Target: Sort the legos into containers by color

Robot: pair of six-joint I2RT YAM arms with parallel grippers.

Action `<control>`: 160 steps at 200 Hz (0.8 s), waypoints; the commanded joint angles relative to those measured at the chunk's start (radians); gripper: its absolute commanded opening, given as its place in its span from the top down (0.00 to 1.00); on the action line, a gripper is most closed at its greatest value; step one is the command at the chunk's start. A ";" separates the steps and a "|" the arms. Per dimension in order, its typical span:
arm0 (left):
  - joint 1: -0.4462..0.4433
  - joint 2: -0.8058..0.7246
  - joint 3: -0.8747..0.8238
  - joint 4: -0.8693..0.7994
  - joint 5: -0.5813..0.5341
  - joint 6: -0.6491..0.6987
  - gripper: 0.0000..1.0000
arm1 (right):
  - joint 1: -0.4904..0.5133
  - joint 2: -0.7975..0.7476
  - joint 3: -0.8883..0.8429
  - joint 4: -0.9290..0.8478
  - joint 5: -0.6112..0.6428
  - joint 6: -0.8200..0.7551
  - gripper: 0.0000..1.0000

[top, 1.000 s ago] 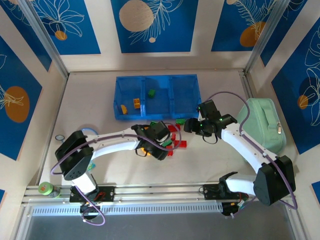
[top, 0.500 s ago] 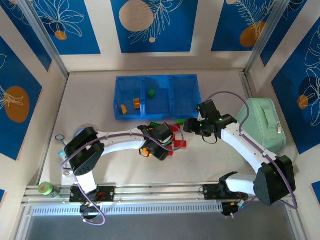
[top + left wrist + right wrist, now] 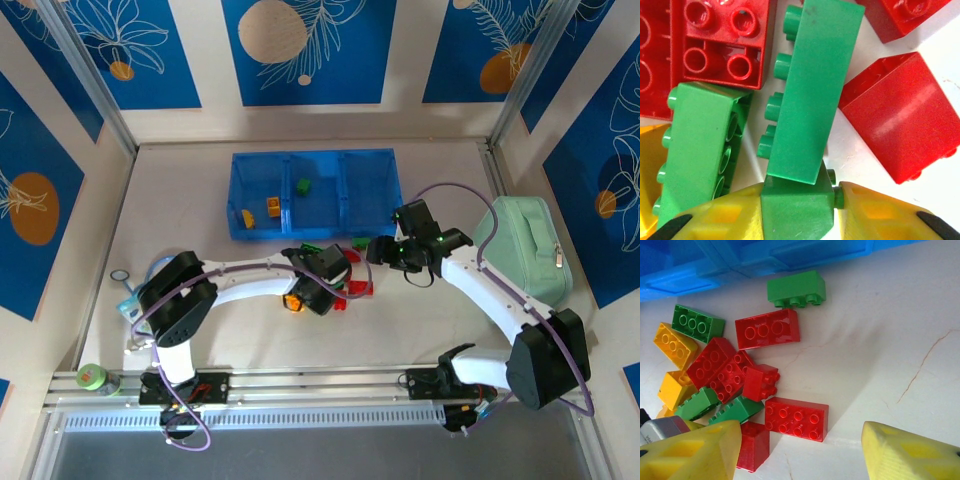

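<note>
Currently the left pincer (image 3: 799,212) clamps a green brick (image 3: 797,200) in the pile (image 3: 747,375) at mid-desk, the tray's middle bin (image 3: 320,207), holding 1 green, straight toward the far edge; right pincer (image 3: 800,440) gapes wide.

- L arm (image 3: 245,280): goes from its base out to the near side of the blue tray (image 3: 365,195), bent at the elbow.
- L gripper (image 3: 799,207): points down, near the tray's mid part, fingers pinch a small green brick (image 3: 796,225).
- R arm (image 3: 495,300): bends in toward the tray's near right corner.
- R gripper (image 3: 800,445): just by that corner, yellow fingers (image 3: 695,450) wide apart, nothing btw them.
</note>
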 commanded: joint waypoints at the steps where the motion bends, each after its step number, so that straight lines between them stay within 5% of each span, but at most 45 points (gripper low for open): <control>1: -0.006 -0.050 0.031 -0.062 -0.029 0.011 0.65 | 0.000 -0.004 -0.024 0.011 -0.010 0.005 0.35; 38: 0.040 -0.124 0.101 -0.123 -0.033 0.032 0.65 | -0.002 0.000 -0.026 0.018 -0.011 0.007 0.35; 80: 0.198 -0.164 0.207 -0.072 0.045 0.050 0.65 | -0.005 -0.013 -0.029 0.018 -0.009 0.010 0.35; 121: 0.351 -0.049 0.341 0.008 0.065 0.013 0.65 | -0.008 -0.032 -0.036 0.003 -0.012 0.011 0.35; 160: 0.395 0.139 0.522 -0.022 0.039 0.036 0.64 | -0.008 -0.056 -0.045 -0.013 -0.014 0.012 0.35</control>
